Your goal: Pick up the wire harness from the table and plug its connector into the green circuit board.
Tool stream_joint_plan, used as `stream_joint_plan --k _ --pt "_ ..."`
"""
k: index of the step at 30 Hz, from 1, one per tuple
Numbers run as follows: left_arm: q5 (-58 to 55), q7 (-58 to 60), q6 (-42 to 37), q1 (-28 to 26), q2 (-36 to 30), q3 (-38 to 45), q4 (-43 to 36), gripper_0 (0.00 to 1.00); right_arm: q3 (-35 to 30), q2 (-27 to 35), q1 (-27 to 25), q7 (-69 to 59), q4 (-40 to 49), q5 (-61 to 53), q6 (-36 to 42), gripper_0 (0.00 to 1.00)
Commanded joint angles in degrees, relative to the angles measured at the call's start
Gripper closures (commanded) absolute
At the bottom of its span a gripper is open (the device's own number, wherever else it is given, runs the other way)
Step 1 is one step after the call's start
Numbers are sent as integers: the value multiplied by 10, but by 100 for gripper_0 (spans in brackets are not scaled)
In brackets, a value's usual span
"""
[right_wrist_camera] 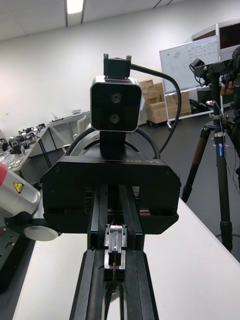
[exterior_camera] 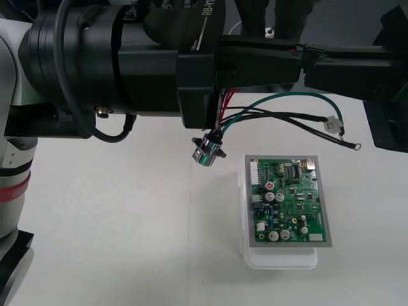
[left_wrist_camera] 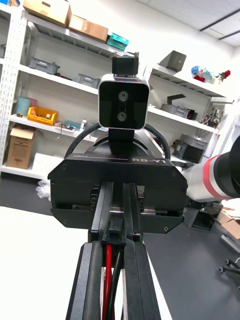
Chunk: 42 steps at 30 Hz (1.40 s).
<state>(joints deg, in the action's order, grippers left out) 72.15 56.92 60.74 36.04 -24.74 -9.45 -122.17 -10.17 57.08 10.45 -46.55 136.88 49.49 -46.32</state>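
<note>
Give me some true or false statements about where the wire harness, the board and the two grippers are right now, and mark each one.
1. The harness lies flat on the table. False: it is held in the air, and its round socket dangles above the table.
2. The left gripper is shut on the harness wires. True.
3. The plug is seated in the green circuit board. False: it is up between the two grippers, away from the board.
4. The board sits on a white base. True.
5. The right gripper waits open at its side. False: it is shut on the harness, tip to tip with the left gripper.
</note>
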Motion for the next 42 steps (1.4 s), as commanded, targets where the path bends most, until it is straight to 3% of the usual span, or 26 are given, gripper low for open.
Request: stream_joint_plan --k 1,11,13,14,15,17,18,32,42 --pt "-7 -51 -31 20 12 -6 -4 100 4 -7 16 -33 5 6 -2 100" --pt "-9 -63 -30 18 12 -1 -4 100 4 -7 16 -33 2 8 -2 100" --pt "-10 -65 -30 17 12 0 -4 100 4 -7 16 -31 1 8 -2 70" --pt "-10 -66 -30 17 11 1 -4 100 5 -7 16 -30 0 8 -2 44" --pt "-11 -68 -31 15 11 2 -4 100 4 -7 16 -30 -1 8 -2 27" --pt "-13 -70 -30 15 11 3 -4 100 4 -7 17 -30 -3 8 -2 6" --pt "-13 -71 -30 14 11 5 -4 100 4 -7 17 -30 -4 8 -2 2" --pt "-14 -124 -30 -31 -20 5 -9 100 0 -7 17 -27 -13 10 -10 1" --pt "-44 -208 -30 -126 -47 9 -8 100 -51 -7 -2 -27 -54 15 -117 0"
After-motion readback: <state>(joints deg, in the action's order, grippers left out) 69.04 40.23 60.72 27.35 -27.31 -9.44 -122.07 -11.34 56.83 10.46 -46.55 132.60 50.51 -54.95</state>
